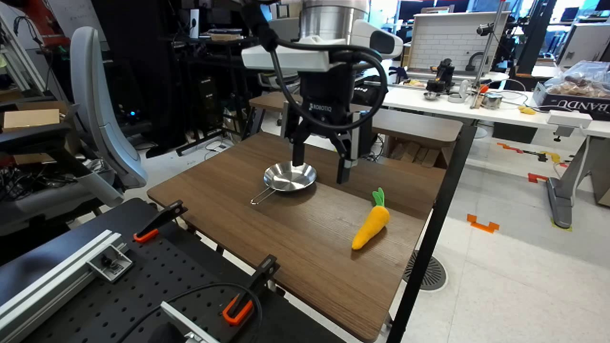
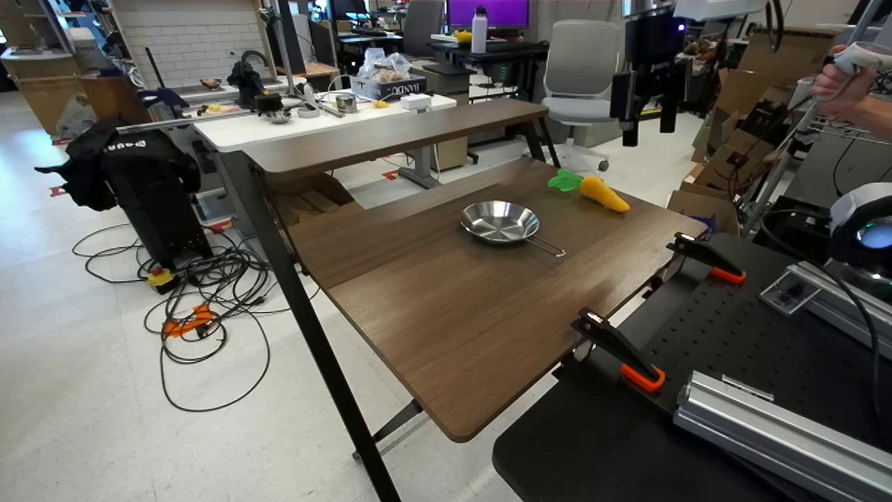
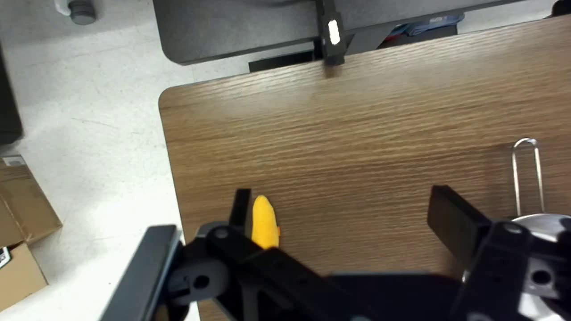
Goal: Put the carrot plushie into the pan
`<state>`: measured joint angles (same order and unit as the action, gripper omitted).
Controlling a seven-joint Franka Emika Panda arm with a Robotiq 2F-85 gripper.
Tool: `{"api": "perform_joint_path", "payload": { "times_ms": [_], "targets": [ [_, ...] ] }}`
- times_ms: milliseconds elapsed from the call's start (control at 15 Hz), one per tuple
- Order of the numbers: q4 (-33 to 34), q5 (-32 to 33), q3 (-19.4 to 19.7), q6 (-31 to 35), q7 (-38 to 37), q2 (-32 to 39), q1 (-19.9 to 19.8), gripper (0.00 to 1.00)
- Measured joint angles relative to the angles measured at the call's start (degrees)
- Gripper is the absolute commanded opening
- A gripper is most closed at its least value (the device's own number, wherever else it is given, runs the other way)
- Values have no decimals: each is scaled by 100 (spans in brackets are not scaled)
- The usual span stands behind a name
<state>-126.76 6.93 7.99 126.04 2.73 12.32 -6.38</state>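
Though apart, carrot [image 1: 371, 226] near pan [image 1: 289, 178]

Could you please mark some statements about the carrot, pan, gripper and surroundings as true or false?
1. The carrot and pan both rest on the table. True.
2. The carrot is in the pan. False: it lies apart from it.
3. The gripper is open. True.
4. The gripper holds the carrot. False: it holds nothing.
5. In an exterior view, a gray chair stands beyond the table. True.
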Motion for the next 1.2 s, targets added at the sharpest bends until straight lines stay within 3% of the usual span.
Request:
{"api": "perform_joint_path", "payload": {
  "times_ms": [533,1200],
  "targets": [
    [798,124,92,419,307,891,-283,100],
    [1666,129,36,577,374,1930,-275,100]
  ]
}}
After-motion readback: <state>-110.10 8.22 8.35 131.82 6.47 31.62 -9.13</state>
